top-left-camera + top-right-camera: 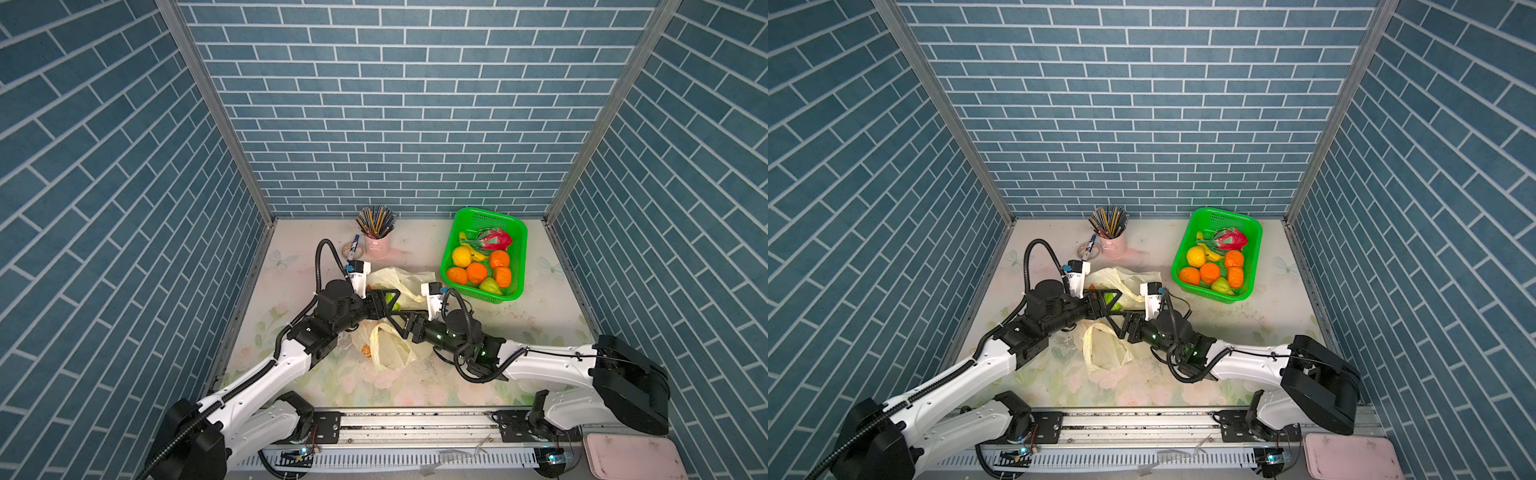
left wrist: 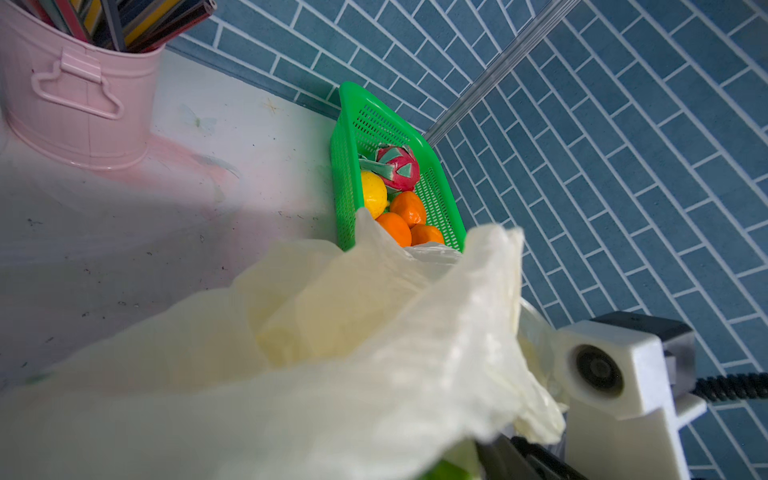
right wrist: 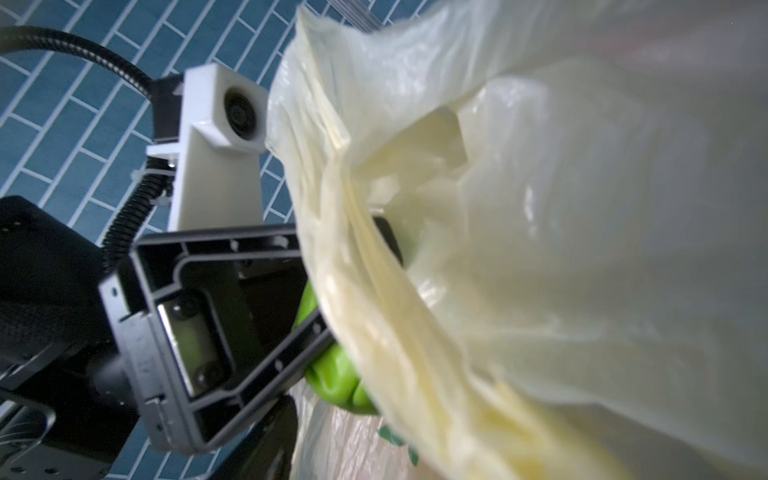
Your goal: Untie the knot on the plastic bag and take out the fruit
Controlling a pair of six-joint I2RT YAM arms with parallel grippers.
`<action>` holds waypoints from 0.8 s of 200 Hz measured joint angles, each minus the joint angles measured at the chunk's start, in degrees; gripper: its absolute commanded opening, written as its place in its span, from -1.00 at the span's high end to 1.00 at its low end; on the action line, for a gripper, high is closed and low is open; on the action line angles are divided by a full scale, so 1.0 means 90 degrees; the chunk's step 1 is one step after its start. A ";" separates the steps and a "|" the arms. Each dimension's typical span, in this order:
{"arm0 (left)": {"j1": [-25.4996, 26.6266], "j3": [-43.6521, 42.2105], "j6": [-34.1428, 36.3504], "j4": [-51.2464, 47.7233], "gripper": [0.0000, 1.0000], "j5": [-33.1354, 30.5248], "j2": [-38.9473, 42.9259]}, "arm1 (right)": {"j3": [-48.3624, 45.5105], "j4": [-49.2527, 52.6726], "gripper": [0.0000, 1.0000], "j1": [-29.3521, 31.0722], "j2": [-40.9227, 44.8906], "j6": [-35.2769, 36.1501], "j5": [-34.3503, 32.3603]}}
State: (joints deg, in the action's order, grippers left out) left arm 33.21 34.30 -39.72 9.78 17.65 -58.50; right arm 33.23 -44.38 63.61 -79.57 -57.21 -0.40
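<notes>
The pale yellow plastic bag (image 1: 399,277) lies crumpled mid-table, and its lower part with a loose handle loop (image 1: 388,349) spreads toward the front. The knot is out of view. My left gripper (image 1: 392,300) reaches into the bag's mouth, shut on a green fruit (image 3: 332,374). One of its fingers (image 3: 270,374) shows in the right wrist view. My right gripper (image 1: 390,321) points left just in front of it, at the bag; film hides its jaws. Bag film (image 2: 332,353) fills the lower part of the left wrist view. Several fruits (image 1: 478,272) and a dragon fruit (image 1: 494,239) lie in the basket.
The green basket (image 1: 490,214) stands at the back right. A pink bucket of pencils (image 1: 377,245) stands at the back centre, with a pen (image 1: 354,245) beside it. Tiled walls close three sides. A pink tray (image 1: 631,457) sits off the table's front right.
</notes>
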 measured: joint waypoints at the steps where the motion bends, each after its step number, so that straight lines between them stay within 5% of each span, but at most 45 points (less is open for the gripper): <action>1: -0.0002 0.0005 -0.0002 0.0000 0.11 0.0000 0.0000 | 0.0000 -0.0032 -0.50 -0.0005 -0.0017 0.0000 0.0000; 69: -0.0039 0.0223 -0.0384 0.0097 -0.09 0.0243 -0.0260 | 0.0002 -0.1571 -0.56 -0.0209 -0.0935 0.0092 0.0221; 121: -0.0078 0.0219 -0.0488 0.0143 -0.59 0.0260 -0.0168 | 0.0087 -0.1537 0.21 -0.0347 -0.0937 0.0512 0.0408; 160: -0.0051 0.0199 -0.0435 -0.0117 -0.77 0.0211 0.0119 | 0.0240 -0.1445 0.38 -0.0481 -0.0935 0.0554 0.0355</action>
State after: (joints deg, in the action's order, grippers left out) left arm 32.75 36.10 -43.64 8.73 19.55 -57.43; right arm 35.40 -57.39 59.29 -87.99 -52.23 2.79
